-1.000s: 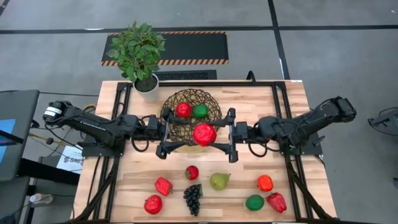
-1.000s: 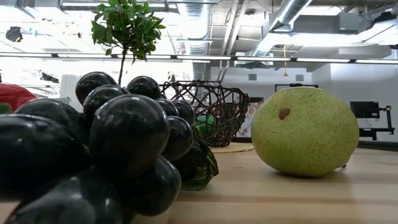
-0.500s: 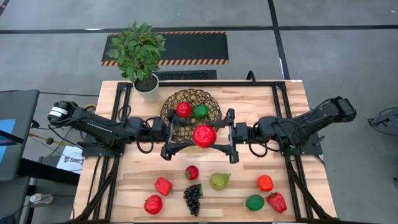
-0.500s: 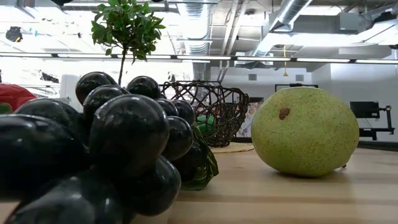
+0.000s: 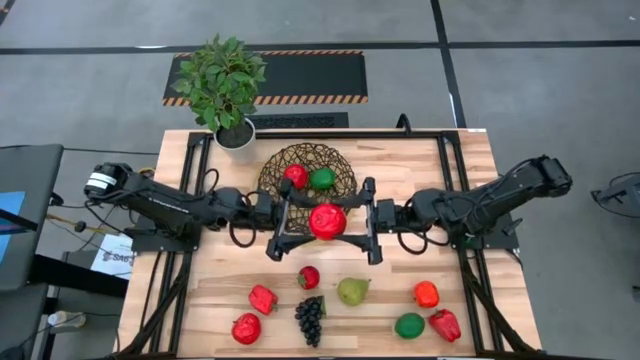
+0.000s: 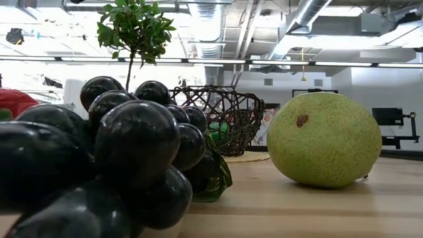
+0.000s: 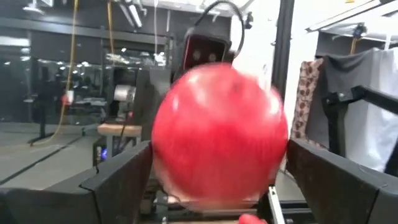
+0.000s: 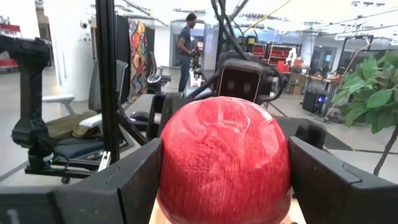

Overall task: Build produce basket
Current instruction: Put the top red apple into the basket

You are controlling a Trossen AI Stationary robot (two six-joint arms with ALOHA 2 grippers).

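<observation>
Across the low view's foreground, glossy dark grapes (image 6: 112,158) and a speckled yellow-green pear (image 6: 324,139) block most of the pale wood counter (image 5: 460,175); neither arm shows there. At the high view's centre, the right hand (image 5: 371,220) grips a big red apple (image 5: 328,221) from the right, while the left hand (image 5: 281,219) brackets it, fingers spread, contact unclear. Just above, the woven wire basket (image 5: 345,170) holds a red and a green piece. More produce lines the lower counter edge.

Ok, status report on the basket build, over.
Right gripper shut on big red fruit, by the basket. Left gripper open around same fruit. Grippers and fruit partly blocking the basket.
</observation>
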